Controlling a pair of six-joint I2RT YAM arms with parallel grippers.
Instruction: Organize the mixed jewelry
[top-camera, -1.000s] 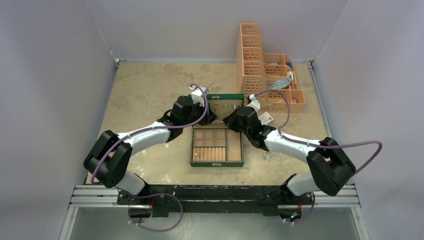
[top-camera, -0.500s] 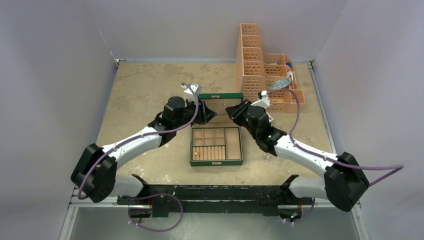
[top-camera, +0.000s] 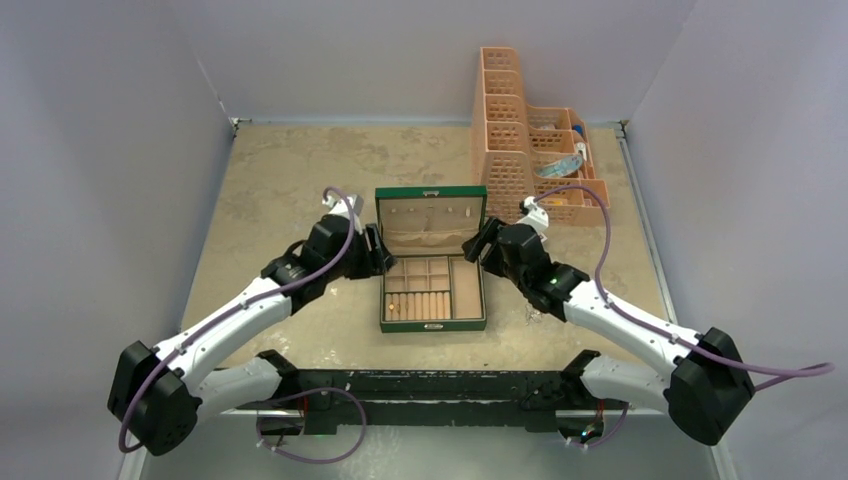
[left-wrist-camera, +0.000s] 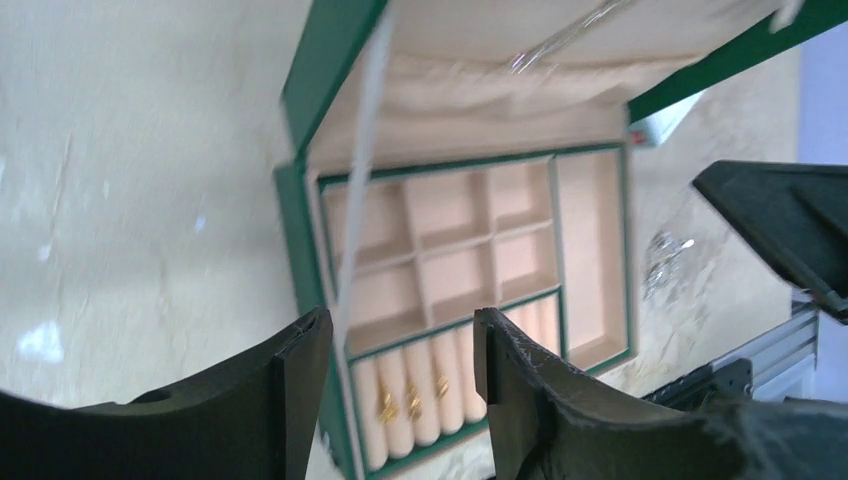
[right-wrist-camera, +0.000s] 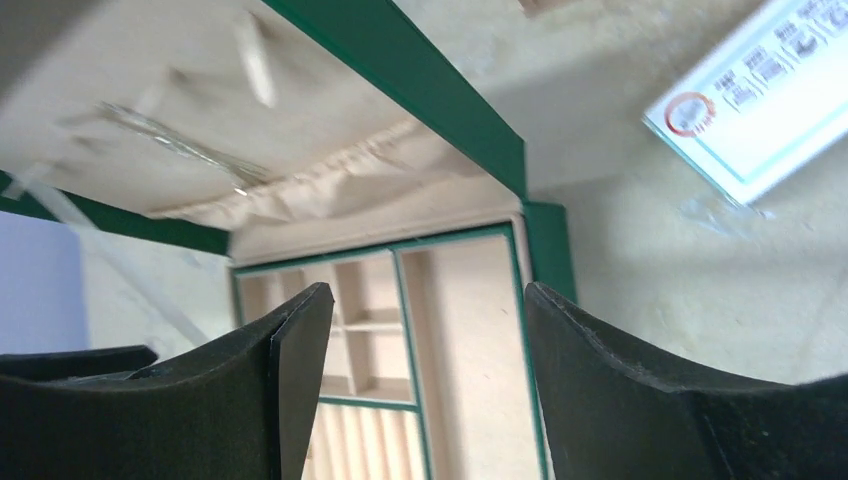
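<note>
Left gripper (left-wrist-camera: 398, 335): jaws spread with nothing between them, just beside the left wall of the box; a second ago it was narrower and up at the lid's left corner.
Right gripper (right-wrist-camera: 428, 300): jaws spread wide and empty, by the box's right rear corner; earlier it was tighter at the lid's right edge.
Lid (top-camera: 430, 212): upright and fully open now, as it already was between the grippers before.
Green box (top-camera: 433, 326): same place on the table (top-camera: 290, 170).
Gold rings (left-wrist-camera: 410, 397): in the ring rolls at the near left of the box, unmoved.
Silvery chains (top-camera: 540, 315): on the table right of the box, outside it.
White card box (right-wrist-camera: 760, 95): on the table right of the lid.
Arms: both pulled back from the lid.
</note>
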